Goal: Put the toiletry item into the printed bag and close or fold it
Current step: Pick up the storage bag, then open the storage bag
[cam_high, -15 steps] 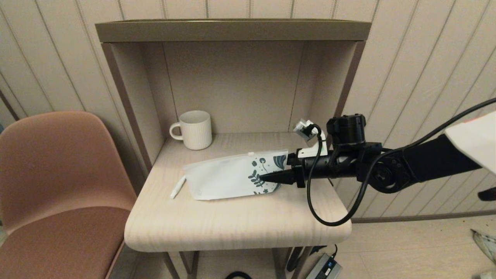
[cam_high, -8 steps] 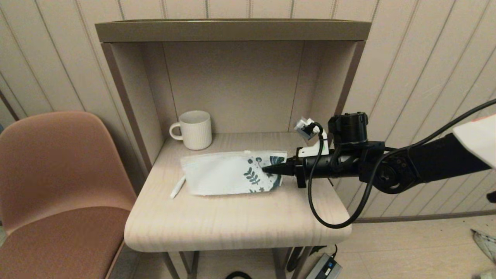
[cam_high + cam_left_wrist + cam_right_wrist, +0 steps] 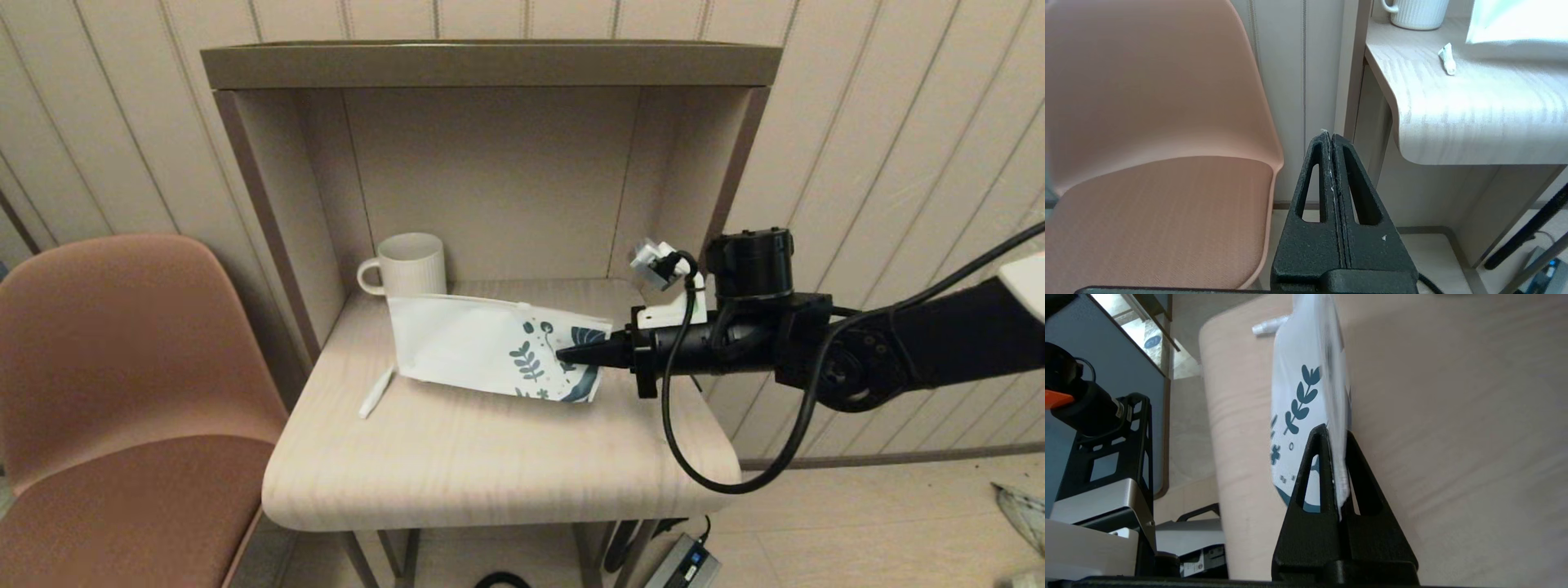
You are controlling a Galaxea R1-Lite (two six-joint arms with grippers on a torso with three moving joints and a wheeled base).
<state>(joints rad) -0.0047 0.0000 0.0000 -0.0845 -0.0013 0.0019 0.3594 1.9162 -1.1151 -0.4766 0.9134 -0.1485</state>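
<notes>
Setting: panelled wall (image 3: 857,122) in pale beige, with a small wood-grain counter (image 3: 490,457) set under a boxed shelf surround (image 3: 490,65). Salmon-pink chair (image 3: 122,367) stands just beside the counter on the robot's left.

Item 1, printed bag (image 3: 482,347): white pouch, dark teal leaf and flower print at the end nearer the right arm. Raised on edge and tilted, its lower edge close over the counter; whether it touches cannot be told. Its upper left corner overlaps the mug in the head view.

Item 2, toiletry item (image 3: 376,393): slim white tube, lying flat on the counter near the left edge, just beside the bag's plain end, not in the bag.

Item 3, ribbed white mug (image 3: 406,263): upright at the back left of the counter.

Item 4, right hand (image 3: 565,356): reaches in from the right, fingers pinched together on the printed end of the bag.

Item 5, left hand (image 3: 1329,138): low beside the chair, below counter level, fingers pressed together, holding nothing.
</notes>
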